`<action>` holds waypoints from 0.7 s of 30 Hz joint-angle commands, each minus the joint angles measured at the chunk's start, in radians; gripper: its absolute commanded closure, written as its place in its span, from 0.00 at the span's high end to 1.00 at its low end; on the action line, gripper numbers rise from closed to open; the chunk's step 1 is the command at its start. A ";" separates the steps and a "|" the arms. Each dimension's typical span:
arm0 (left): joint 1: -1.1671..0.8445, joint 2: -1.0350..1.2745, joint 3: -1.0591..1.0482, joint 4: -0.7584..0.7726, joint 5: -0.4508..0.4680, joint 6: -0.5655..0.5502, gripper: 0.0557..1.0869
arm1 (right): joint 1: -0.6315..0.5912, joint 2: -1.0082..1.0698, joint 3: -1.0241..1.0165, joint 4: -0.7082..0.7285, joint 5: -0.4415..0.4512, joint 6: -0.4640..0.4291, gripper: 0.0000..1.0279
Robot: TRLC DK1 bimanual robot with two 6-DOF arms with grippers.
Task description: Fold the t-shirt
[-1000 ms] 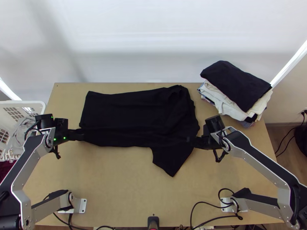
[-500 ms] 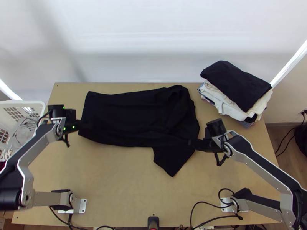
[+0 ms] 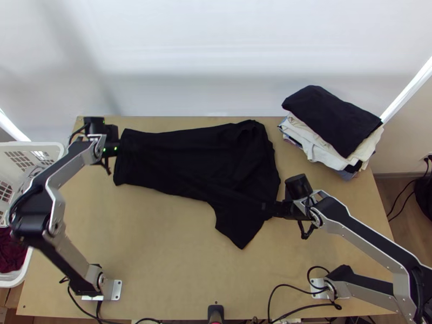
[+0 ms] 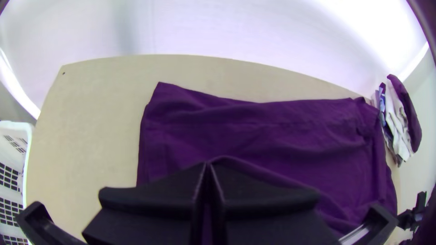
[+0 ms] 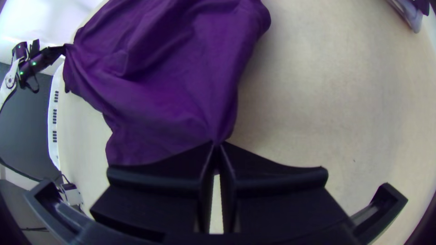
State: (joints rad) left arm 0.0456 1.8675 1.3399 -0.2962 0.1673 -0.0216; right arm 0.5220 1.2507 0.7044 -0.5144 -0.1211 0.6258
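T-shirt (image 3: 194, 156) is lying across the far half of the table (image 3: 162, 248), dark, wrinkled and spread wide, and here's one flap (image 3: 236, 229), a sleeve by its look, poking out toward the near edge! The left gripper (image 4: 208, 164) is working at the far left end, fingers starting to open, and it's letting go of the cloth near what is probably the hem. Over on the near right side, just beside that flap, the right gripper (image 5: 217, 144) is closing its fingertips on a gathered point of fabric, and creases are fanning out from that pinch.

Now, how is this one going to handle? It's looking light and soft, thin enough to be drooping wherever nothing is holding it up. No worry about breaking; the trouble is in the slack, which could be bunching up or sliding sideways under a quick pull. Smooth cloth may also be slipping from such a small pinch, so a deeper bite, with both layers between the fingers, is looking safer. For the folding, the hem corners and the shoulder edge are making the best holds, one at each end, and the two grippers should be moving together with gentle tension. That flap is still needing a tuck, by my judgement, before the shirt is making a neat rectangle.
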 commanded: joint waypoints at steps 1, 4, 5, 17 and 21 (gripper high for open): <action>-0.004 0.078 0.073 -0.001 -0.020 -0.057 0.07 | 0.004 -0.010 -0.036 0.004 0.014 0.028 0.03; -0.021 0.082 0.071 -0.026 -0.025 -0.072 0.63 | 0.006 -0.010 -0.040 0.007 0.014 0.035 0.03; -0.024 0.079 0.073 -0.047 -0.025 -0.072 0.74 | 0.007 -0.010 -0.040 0.008 0.014 0.038 0.03; 0.111 -0.057 0.062 -0.213 0.012 0.008 0.95 | 0.016 0.000 -0.069 0.022 0.014 0.045 0.03; 0.195 -0.064 0.031 -0.330 0.215 0.081 0.79 | 0.016 0.007 -0.069 0.024 0.014 0.045 0.03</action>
State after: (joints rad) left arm 0.1993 1.8191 1.3945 -0.5529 0.2871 -0.0025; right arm 0.5343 1.2507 0.6613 -0.4858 -0.1192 0.6510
